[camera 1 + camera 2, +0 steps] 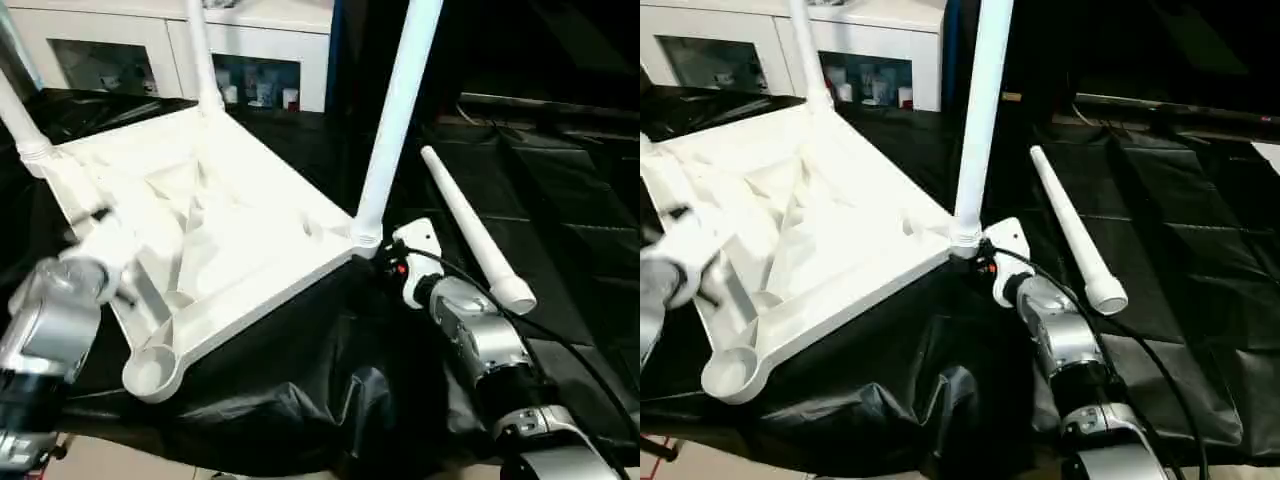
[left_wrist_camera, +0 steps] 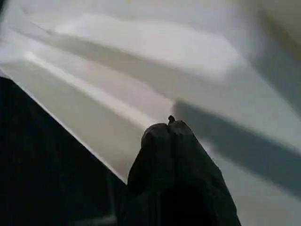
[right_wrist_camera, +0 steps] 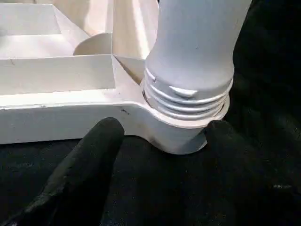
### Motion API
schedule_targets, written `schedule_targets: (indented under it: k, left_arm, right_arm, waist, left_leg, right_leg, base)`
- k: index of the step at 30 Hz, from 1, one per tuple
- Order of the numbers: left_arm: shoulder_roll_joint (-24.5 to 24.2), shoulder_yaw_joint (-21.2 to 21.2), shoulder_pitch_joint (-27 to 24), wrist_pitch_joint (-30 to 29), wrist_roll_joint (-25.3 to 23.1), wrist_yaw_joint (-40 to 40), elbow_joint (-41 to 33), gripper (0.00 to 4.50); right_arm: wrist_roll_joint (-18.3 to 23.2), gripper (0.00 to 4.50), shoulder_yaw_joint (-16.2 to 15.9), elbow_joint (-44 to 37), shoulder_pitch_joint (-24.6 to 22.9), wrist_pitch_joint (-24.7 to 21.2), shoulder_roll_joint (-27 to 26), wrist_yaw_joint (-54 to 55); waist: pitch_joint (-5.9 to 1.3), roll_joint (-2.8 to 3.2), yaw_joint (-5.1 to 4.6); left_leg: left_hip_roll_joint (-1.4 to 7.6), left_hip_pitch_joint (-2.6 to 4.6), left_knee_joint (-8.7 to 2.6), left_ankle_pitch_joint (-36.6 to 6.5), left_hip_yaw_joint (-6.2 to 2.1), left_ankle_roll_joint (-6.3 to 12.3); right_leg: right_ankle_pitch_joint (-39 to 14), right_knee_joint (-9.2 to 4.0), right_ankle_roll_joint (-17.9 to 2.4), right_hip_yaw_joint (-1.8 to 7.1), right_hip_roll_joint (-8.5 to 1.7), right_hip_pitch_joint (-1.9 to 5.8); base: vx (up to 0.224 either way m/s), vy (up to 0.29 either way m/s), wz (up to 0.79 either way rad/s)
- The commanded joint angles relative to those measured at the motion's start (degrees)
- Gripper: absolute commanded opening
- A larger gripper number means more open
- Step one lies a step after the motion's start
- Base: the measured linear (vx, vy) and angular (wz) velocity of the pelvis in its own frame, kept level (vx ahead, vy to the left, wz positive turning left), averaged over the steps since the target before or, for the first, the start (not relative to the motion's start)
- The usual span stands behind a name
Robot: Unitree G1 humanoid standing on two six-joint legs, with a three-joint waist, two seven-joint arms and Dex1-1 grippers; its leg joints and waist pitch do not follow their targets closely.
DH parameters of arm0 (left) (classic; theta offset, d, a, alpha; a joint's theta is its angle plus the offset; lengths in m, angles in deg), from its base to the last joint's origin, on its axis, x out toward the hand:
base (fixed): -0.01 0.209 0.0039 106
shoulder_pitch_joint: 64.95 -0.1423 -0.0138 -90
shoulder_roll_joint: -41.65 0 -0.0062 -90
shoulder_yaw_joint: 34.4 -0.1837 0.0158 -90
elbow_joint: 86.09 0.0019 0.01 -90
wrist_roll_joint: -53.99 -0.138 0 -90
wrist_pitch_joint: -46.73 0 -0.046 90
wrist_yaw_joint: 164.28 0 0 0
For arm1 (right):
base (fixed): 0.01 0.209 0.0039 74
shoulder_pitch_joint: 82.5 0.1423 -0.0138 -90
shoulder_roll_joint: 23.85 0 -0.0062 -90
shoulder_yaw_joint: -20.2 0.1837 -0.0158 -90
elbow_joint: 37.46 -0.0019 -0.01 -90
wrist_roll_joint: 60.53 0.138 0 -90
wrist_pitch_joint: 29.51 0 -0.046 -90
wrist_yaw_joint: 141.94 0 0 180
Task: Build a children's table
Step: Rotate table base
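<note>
The tabletop (image 1: pixel 215 225) lies upside down on the black-draped bench (image 1: pixel 560 190), ribbed underside up; three legs stand in corner sockets, the nearest of them (image 1: pixel 398 110) rising just beside the right gripper (image 3: pixel 160 134); a fourth leg (image 1: pixel 468 230) lies loose on the cloth to the right; one near socket (image 1: pixel 150 372) gapes empty. The right gripper's fingers are spread either side of that seated leg's threaded collar (image 3: pixel 186 96) — not clamping it; the left gripper (image 2: pixel 170 128), pressed together, points at the tabletop's rim. The step looks like turning the tabletop; next calls for fetching the loose leg — then carrying it to the empty socket.
</note>
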Motion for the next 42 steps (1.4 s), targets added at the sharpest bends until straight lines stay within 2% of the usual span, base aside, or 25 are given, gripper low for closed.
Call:
schedule_targets:
  k: [1, 2, 7, 8, 9, 10, 11, 12, 14, 18, 20, 21, 22, 26, 27, 28, 31, 32, 33, 34, 36, 37, 38, 41, 42]
  left_arm:
    - [-1.04, -1.26, -0.59, -1.37, 0.90, -2.56, -2.34, 0.00]
    - [-1.18, -1.33, -0.81, -1.65, 1.27, -3.21, -2.97, 0.00]
    - [-2.56, -2.90, -2.02, -1.31, 3.91, -8.32, -5.73, 0.00]
    - [-2.67, -3.43, -2.49, -0.53, 5.62, -10.78, -7.37, 0.00]
    - [-3.11, -4.13, -2.88, -0.43, 6.28, -12.32, -8.41, 0.00]
    - [-3.49, -4.67, -3.15, -0.54, 6.66, -13.46, -9.18, 0.00]
    - [-4.13, -5.28, -3.56, -1.19, 7.56, -15.43, -10.19, 0.00]
    - [-4.31, -5.44, -3.68, -1.41, 7.81, -15.99, -10.48, 0.00]
    - [-6.20, -7.23, -5.09, -1.72, 9.11, -19.81, -12.54, 0.00]
    - [-8.02, -9.08, -7.01, -1.67, 12.34, -25.17, -16.59, 0.00]
    - [-8.77, -10.54, -7.77, -1.90, 14.67, -28.67, -19.36, 0.00]
    - [-8.98, -10.91, -7.87, -2.09, 15.09, -29.37, -19.94, 0.00]
    - [-9.06, -11.37, -7.95, -1.95, 15.81, -30.38, -20.75, 0.00]
    - [-6.90, -13.00, -6.17, -1.60, 17.77, -32.20, -22.06, 0.00]
    - [-5.34, -14.16, -4.58, -1.17, 18.89, -33.11, -22.42, 0.00]
    - [-4.59, -14.61, -3.85, -0.97, 19.07, -33.17, -22.32, 0.00]
    - [-3.04, -15.39, -2.27, -0.40, 19.13, -32.78, -21.55, 0.00]
    - [-1.60, -15.88, -0.85, 1.11, 18.74, -32.27, -20.12, 0.00]
    - [0.35, -16.22, 1.08, 2.83, 18.14, -31.17, -17.69, 0.00]
    - [2.68, -16.64, 3.48, 5.39, 17.15, -29.63, -14.40, 0.00]
    - [4.88, -16.87, 5.94, 7.97, 15.87, -27.58, -10.38, 0.00]
    - [6.03, -16.99, 7.26, 9.33, 15.21, -26.49, -8.21, 0.00]
    - [7.36, -16.77, 8.54, 10.02, 15.00, -25.33, -6.11, 0.00]
    - [10.88, -16.31, 11.71, 12.80, 14.54, -21.68, -0.79, 0.00]
    - [11.52, -16.30, 12.39, 13.26, 14.38, -20.63, 0.37, 0.00]
  right_arm:
    - [-0.29, 2.93, -0.86, 1.58, 1.21, -0.10, -0.51, -0.19]
    - [-0.35, 2.84, -0.95, 2.21, 1.57, 0.10, -0.61, -0.13]
    - [-0.74, 2.46, -1.92, 4.81, 3.22, 0.61, -1.23, -0.90]
    - [-1.25, 2.37, -2.55, 6.43, 4.03, 0.74, -1.57, -1.86]
    - [-1.68, 2.29, -3.04, 7.42, 4.54, 0.90, -1.81, -2.20]
    - [-1.97, 2.21, -3.37, 8.13, 4.90, 1.05, -1.98, -2.39]
    - [-2.12, 2.12, -3.62, 9.01, 5.38, 1.19, -2.26, -2.68]
    - [-2.15, 2.02, -3.67, 9.28, 5.51, 1.25, -2.34, -2.76]
    - [-2.48, 1.85, -4.05, 10.93, 6.61, 1.99, -3.12, -2.85]
    - [-2.65, 1.43, -4.12, 13.61, 8.49, 3.20, -4.42, -2.72]
    - [-2.92, 1.26, -4.15, 15.15, 9.57, 4.05, -5.25, -2.62]
    - [-2.94, 1.26, -4.14, 15.54, 9.83, 4.27, -5.42, -2.62]
    - [-2.91, 1.18, -4.13, 15.96, 10.17, 4.51, -5.69, -2.59]
    - [-2.86, 0.80, -3.94, 17.26, 11.32, 5.14, -6.48, -2.46]
    - [-2.72, 0.80, -4.01, 18.00, 11.81, 5.68, -6.72, -2.57]
    - [-2.70, 0.71, -4.06, 18.13, 11.92, 5.84, -6.78, -2.65]
    - [-2.77, 0.41, -3.98, 18.66, 12.24, 6.25, -6.90, -2.66]
    - [-2.78, 0.36, -3.90, 18.83, 12.37, 6.36, -6.90, -2.63]
    - [-2.81, 0.36, -3.78, 19.07, 12.50, 6.58, -6.84, -2.47]
    - [-2.83, 0.26, -3.64, 19.26, 12.61, 6.83, -6.71, -2.28]
    - [-2.86, 0.11, -3.52, 19.22, 12.57, 6.98, -6.50, -2.07]
    - [-2.87, 0.11, -3.44, 19.28, 12.55, 7.12, -6.34, -2.02]
    - [-2.89, 0.11, -3.36, 19.28, 12.47, 7.21, -6.13, -1.97]
    - [-3.07, 0.11, -3.08, 19.09, 11.96, 7.44, -5.48, -1.65]
    - [-3.19, 0.11, -3.00, 19.05, 11.82, 7.53, -5.32, -1.48]
  waist:
    - [-3.64, 1.29, 0.31]
    - [-3.69, 1.10, 0.28]
    - [-3.53, 0.88, 0.08]
    - [-3.60, 0.86, 0.01]
    - [-3.60, 0.40, -0.01]
    - [-3.55, 0.72, 0.14]
    - [-3.50, 0.29, 0.07]
    - [-3.51, 0.51, 0.15]
    - [-3.47, 0.08, 0.14]
    - [-3.43, 0.37, 0.18]
    - [-3.50, 0.39, 0.42]
    - [-3.46, 0.40, 0.31]
    - [-3.47, 0.34, 0.31]
    - [-3.65, 0.41, 0.26]
    - [-3.66, 0.88, 0.24]
    - [-3.72, 0.68, 0.26]
    - [-3.76, 0.55, 0.19]
    - [-3.80, 0.52, 0.16]
    - [-3.84, 0.99, 0.16]
    - [-3.84, 0.91, 0.24]
    - [-4.02, 1.05, 0.35]
    - [-3.94, 1.35, 0.46]
    - [-3.96, 1.14, 0.35]
    - [-4.11, 1.30, 0.36]
    - [-4.23, 1.26, 0.46]
  left_leg:
    - [-0.76, -0.04, -3.63, -15.72, 0.67, 0.76]
    - [-0.69, -0.15, -3.67, -15.35, 0.64, 0.70]
    - [-0.77, -0.51, -3.78, -15.13, 0.59, 0.77]
    - [-0.74, -0.34, -3.69, -15.32, 0.60, 0.74]
    - [-0.77, -0.37, -3.66, -15.16, 0.67, 0.89]
    - [-0.74, -0.24, -3.67, -15.11, 0.65, 0.90]
    - [-0.72, -0.29, -3.69, -15.22, 0.67, 0.95]
    - [-0.69, -0.25, -3.73, -15.19, 0.60, 0.77]
    - [-0.66, -0.26, -3.72, -15.04, 0.67, 0.82]
    - [-0.44, -0.11, -3.81, -14.54, 0.71, 0.45]
    - [-0.42, -0.02, -3.88, -14.48, 0.66, 0.01]
    - [-0.48, 0.08, -3.83, -14.81, 0.80, -0.08]
    - [-0.52, -0.07, -3.86, -14.53, 0.77, -0.11]
    - [-0.63, -0.30, -3.75, -12.49, 0.80, -0.32]
    - [-0.67, -0.21, -3.72, -12.62, 0.79, -0.50]
    - [-0.68, -0.12, -3.59, -12.64, 0.89, -0.56]
    - [-0.70, -0.27, -3.60, -12.33, 0.86, -0.54]
    - [-0.70, -0.32, -3.58, -12.04, 0.85, -0.51]
    - [-0.76, -0.18, -3.47, -12.00, 0.90, -0.48]
    - [-0.93, -0.01, -3.34, -12.40, 1.07, -0.34]
    - [-0.87, -0.17, -3.35, -11.76, 0.97, -0.31]
    - [-0.91, -0.14, -3.32, -12.05, 0.93, -0.33]
    - [-0.89, -0.18, -3.35, -12.24, 0.93, -0.28]
    - [-0.98, -0.36, -3.23, -11.72, 0.83, -0.35]
    - [-0.93, -0.20, -3.11, -11.28, 0.89, -0.11]
  right_leg:
    - [-14.51, -4.21, -11.30, 1.79, -1.46, 3.04]
    - [-14.00, -4.08, -11.50, 1.80, -1.50, 3.16]
    - [-15.10, -4.09, -11.43, 1.76, -1.54, 3.32]
    - [-15.43, -4.08, -11.36, 1.80, -1.60, 3.16]
    - [-15.59, -4.20, -11.28, 1.81, -1.56, 3.18]
    - [-15.76, -4.13, -11.51, 1.90, -1.66, 3.01]
    - [-16.16, -4.21, -11.43, 1.85, -1.63, 2.99]
    - [-16.30, -4.05, -11.41, 1.86, -1.66, 3.05]
    - [-16.01, -4.05, -11.43, 1.88, -1.63, 2.97]
    - [-14.10, -3.69, -12.56, 2.03, -1.62, 2.70]
    - [-13.39, -3.49, -12.71, 2.02, -1.72, 2.92]
    - [-12.87, -3.46, -12.80, 2.03, -1.51, 2.73]
    - [-12.28, -3.42, -12.73, 2.06, -1.58, 3.03]
    - [-9.55, -3.10, -12.98, 2.07, -1.56, 3.41]
    - [-9.86, -3.13, -13.04, 2.07, -1.58, 3.37]
    - [-9.40, -3.12, -13.20, 2.09, -1.54, 3.36]
    - [-9.10, -3.10, -13.20, 2.08, -1.53, 3.58]
    - [-8.80, -3.04, -13.26, 2.08, -1.58, 3.67]
    - [-8.45, -3.11, -13.36, 2.10, -1.50, 3.55]
    - [-8.61, -3.31, -13.51, 2.08, -1.34, 3.38]
    - [-6.98, -3.05, -13.78, 2.15, -1.46, 3.76]
    - [-7.42, -3.17, -13.51, 2.05, -1.40, 3.68]
    - [-7.68, -3.32, -13.40, 2.04, -1.39, 3.73]
    - [-6.96, -3.13, -13.50, 2.03, -1.38, 4.06]
    - [-6.15, -3.12, -13.71, 2.04, -1.42, 4.02]
  base:
    - [0.000, 0.000, 0.00]
    - [0.000, 0.000, 0.00]
    - [0.000, 0.000, 0.00]
    - [0.000, 0.000, 0.00]
    - [0.000, 0.000, 0.00]
    - [0.000, 0.000, 0.00]
    - [0.000, 0.000, 0.00]
    - [0.000, 0.000, 0.00]
    - [0.000, 0.000, 0.00]
    - [0.000, 0.000, 0.00]
    - [0.000, 0.000, 0.00]
    - [0.000, 0.000, 0.00]
    - [0.000, 0.000, 0.00]
    - [0.000, 0.000, 0.00]
    - [0.000, 0.000, 0.00]
    - [0.000, 0.000, 0.00]
    - [0.000, 0.000, 0.00]
    - [0.000, 0.000, 0.00]
    - [0.000, 0.000, 0.00]
    - [0.000, 0.000, 0.00]
    - [0.000, 0.000, 0.00]
    - [0.000, 0.000, 0.00]
    - [0.000, 0.000, 0.00]
    - [0.000, 0.000, 0.00]
    - [0.000, 0.000, 0.00]
